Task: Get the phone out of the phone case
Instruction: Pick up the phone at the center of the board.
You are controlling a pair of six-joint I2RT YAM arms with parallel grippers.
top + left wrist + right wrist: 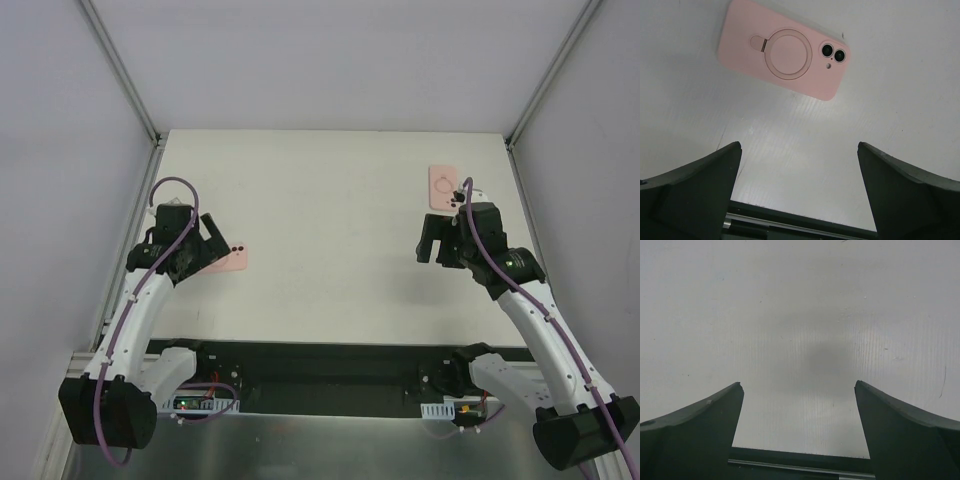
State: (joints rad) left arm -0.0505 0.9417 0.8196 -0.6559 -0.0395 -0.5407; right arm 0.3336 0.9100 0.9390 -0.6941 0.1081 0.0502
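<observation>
Two pink cases lie on the surface (330,200): the left case (785,50), lenses showing, beyond the left fingers (690,195); the right case (443,187) far right, beyond the right fingers (690,435). Both arms hover well above it, fingers wide open, empty

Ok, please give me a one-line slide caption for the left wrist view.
Open left claw over the white table, with a pink phone case lying back-up just beyond it.
</observation>
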